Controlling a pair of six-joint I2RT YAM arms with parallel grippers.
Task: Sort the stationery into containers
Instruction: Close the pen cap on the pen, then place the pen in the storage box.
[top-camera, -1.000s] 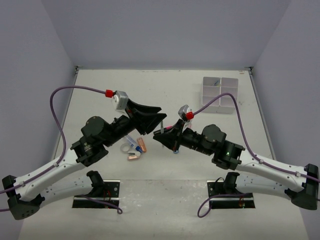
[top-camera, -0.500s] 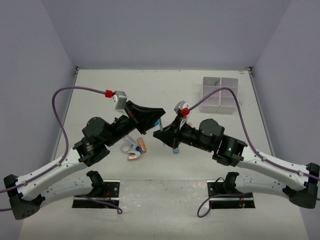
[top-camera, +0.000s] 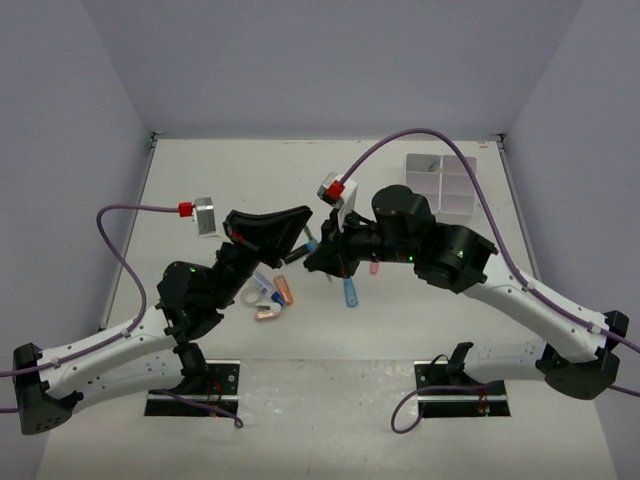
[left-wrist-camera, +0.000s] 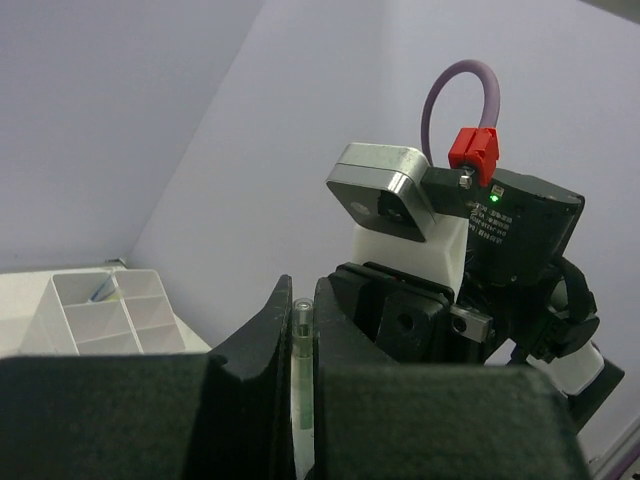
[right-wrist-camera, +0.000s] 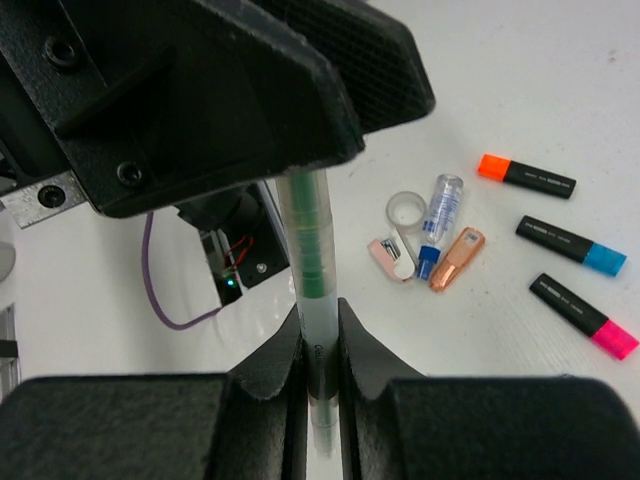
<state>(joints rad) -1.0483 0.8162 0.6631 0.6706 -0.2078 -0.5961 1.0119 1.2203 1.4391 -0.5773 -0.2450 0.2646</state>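
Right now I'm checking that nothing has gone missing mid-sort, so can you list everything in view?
pen: one, clear with green inside, held above the table by both grippers
highlighters: three, black with orange, blue and pink caps, lying apart on the table
tape roll: one, pale ring, on the table
small pieces: three, pink, copper, clear-and-blue, clustered beside the tape roll
organiser box: one, white, six compartments, table's far right
thin item: one, bluish, in the box's far left compartment
table: one, white
left gripper: black, shut on the pen
right gripper: black, shut on the pen
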